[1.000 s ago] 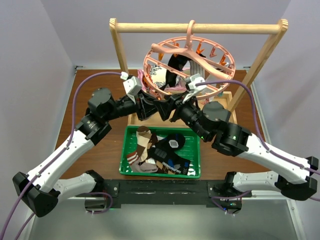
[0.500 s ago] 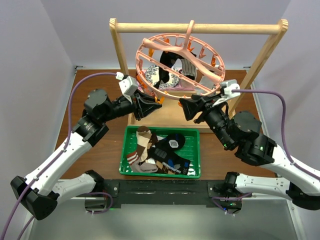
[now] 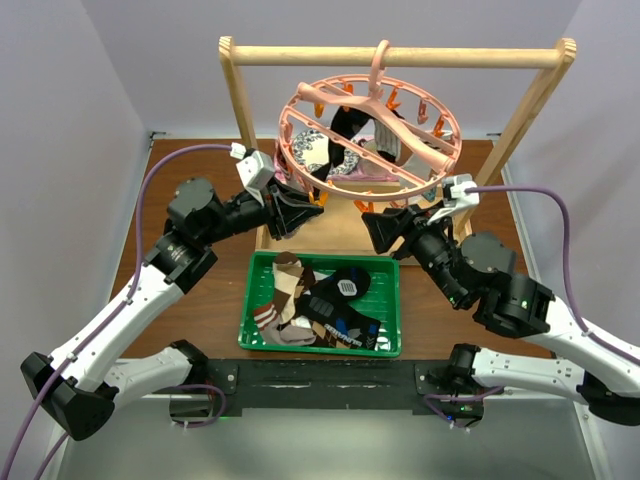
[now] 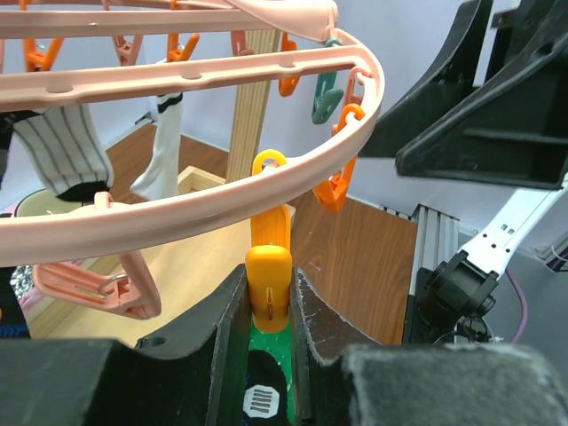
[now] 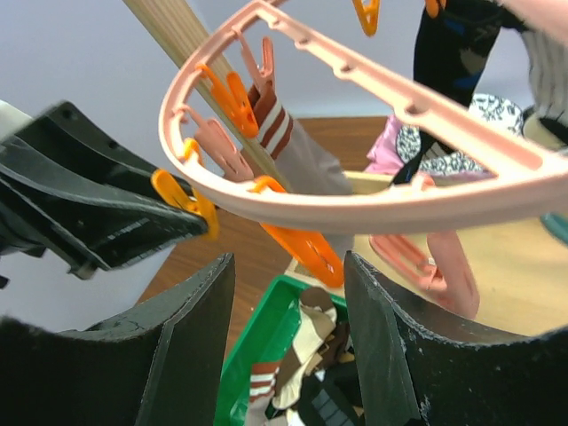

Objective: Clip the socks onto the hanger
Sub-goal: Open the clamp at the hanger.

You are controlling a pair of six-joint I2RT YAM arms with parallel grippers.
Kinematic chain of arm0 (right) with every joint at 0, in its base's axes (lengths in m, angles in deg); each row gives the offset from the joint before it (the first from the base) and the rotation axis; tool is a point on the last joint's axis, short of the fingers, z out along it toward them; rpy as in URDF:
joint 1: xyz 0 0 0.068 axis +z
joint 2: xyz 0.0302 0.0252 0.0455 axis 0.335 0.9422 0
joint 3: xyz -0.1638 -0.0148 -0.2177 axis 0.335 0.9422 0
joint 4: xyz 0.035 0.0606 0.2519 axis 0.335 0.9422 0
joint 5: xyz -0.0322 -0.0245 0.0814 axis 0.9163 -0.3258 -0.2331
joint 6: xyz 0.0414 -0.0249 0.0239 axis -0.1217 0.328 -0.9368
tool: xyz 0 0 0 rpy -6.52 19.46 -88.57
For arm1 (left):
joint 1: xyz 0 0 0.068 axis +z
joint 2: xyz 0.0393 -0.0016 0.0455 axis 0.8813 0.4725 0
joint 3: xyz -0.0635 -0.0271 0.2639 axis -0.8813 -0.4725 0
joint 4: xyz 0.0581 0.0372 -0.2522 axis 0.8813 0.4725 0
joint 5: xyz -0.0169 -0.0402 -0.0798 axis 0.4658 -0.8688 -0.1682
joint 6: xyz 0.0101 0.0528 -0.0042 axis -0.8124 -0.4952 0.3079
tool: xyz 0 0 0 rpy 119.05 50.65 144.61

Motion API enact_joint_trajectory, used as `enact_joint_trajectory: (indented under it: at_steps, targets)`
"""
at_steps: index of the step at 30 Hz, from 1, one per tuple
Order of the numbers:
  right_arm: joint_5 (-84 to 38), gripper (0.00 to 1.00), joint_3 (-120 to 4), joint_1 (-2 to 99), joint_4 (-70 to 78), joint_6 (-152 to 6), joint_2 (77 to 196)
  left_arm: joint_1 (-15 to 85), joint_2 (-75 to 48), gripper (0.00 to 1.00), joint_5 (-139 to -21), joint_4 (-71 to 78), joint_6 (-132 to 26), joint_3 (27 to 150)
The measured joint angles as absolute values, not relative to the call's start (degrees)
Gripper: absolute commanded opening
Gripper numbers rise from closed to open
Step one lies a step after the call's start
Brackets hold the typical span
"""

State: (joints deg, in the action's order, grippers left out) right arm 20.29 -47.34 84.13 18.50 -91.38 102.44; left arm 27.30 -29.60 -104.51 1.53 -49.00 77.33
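Observation:
The pink round hanger (image 3: 437,115) hangs by its hook from the wooden rack, with some socks (image 3: 345,140) clipped inside the ring. More socks (image 3: 300,300) lie piled in the green tray. My left gripper (image 4: 269,297) is shut on an orange clip (image 4: 269,275) that dangles from the ring's near-left rim (image 4: 177,209). My right gripper (image 5: 288,262) stands open just below the rim, holding nothing. Another orange clip (image 5: 306,250) hangs above its gap. In the top view the left gripper (image 3: 305,208) and the right gripper (image 3: 376,232) face each other under the ring.
The green tray (image 3: 248,300) sits at the table's near middle. A light wooden rack (image 3: 450,57) spans the back, its posts on both sides of the hanger. A shallow wooden box (image 3: 340,238) lies under the ring. Grey walls close in left and right.
The left gripper has barely moved; the right one has pulled back to the right and down. The hanger has swung and tilted. My left gripper stays shut on the orange clip.

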Motion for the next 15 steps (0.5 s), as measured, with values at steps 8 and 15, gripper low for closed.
enact_joint_trajectory:
  at_steps: [8,15]
  targets:
    - [21.0,0.59,-43.6,84.1,17.1,-96.4,101.3,27.3,-29.6,0.23,-104.5,1.5,-48.8,77.3]
    - [22.6,0.61,-36.3,84.1,3.1,-97.1,97.7,27.3,-29.7,0.23,-104.5,1.5,-48.6,77.3]
